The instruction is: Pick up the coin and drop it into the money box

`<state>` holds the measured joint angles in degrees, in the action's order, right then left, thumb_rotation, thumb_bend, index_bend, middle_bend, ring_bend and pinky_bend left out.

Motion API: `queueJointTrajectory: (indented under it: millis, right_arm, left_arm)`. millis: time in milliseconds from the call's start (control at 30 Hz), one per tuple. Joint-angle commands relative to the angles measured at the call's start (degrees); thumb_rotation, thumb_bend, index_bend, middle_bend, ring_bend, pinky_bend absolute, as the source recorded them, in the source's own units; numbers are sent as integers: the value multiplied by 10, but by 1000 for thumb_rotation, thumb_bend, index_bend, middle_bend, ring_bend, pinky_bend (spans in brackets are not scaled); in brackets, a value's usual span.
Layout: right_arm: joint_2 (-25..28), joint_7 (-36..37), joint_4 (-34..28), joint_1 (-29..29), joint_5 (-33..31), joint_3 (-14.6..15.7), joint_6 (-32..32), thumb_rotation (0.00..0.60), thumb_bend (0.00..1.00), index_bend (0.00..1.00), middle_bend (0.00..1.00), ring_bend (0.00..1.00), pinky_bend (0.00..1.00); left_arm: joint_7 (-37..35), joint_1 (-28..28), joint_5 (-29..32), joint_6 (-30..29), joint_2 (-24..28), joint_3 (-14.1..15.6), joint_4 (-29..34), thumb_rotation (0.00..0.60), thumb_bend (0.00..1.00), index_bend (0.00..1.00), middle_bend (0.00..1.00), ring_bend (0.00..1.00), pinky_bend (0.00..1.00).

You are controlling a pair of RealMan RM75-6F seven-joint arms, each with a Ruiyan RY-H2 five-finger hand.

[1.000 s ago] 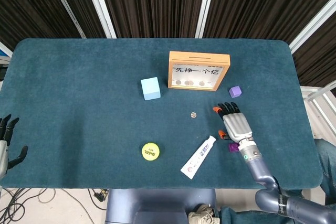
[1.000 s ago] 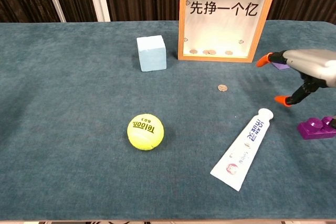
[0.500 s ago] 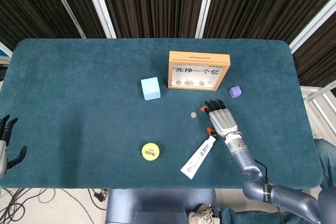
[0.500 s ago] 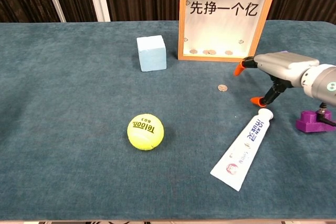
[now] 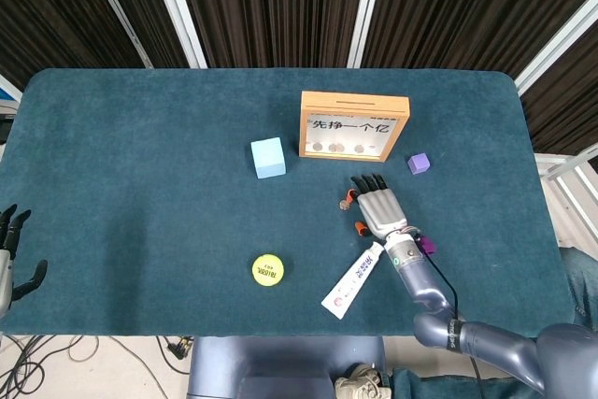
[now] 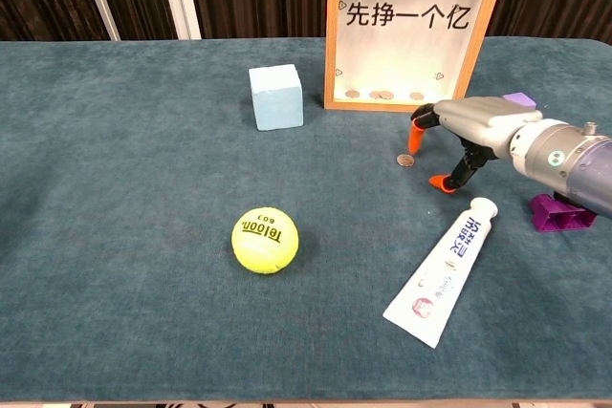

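Note:
The small coin lies flat on the blue cloth in front of the wooden money box, which stands upright with a slot in its top and several coins behind its glass. My right hand hovers just right of the coin, palm down with fingers spread and nothing in it. One orange fingertip hangs right above the coin, and the thumb tip points down beside it. In the head view that fingertip largely covers the coin. My left hand waits at the table's left edge, fingers apart.
A toothpaste tube lies just in front of the right hand. A purple brick sits under the right forearm, and a purple cube stands right of the box. A light blue cube and a yellow tennis ball lie to the left.
My right hand has swept left across the table, from beside the purple brick to right over the coin. The coin, the box and the left hand have stayed put.

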<state>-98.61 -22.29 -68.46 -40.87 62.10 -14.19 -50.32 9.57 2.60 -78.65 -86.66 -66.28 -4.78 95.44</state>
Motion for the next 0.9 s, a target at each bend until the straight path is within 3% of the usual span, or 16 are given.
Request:
queueJointTrajectory:
  millis: [33,900]
  right_arm:
    - [-6,0,6,-3,-3,-1,-1,600,390,387,124,55,0]
    - [-31,-2,42,-24,-17,-1,-2,600,390,400,124,54,0]
  left_arm:
    - [0,0,0,0,0,0,0,600,338,118,7,0,0]
    - [-1,0,3,0,1,-1,1,600,338,115,7,0,0]
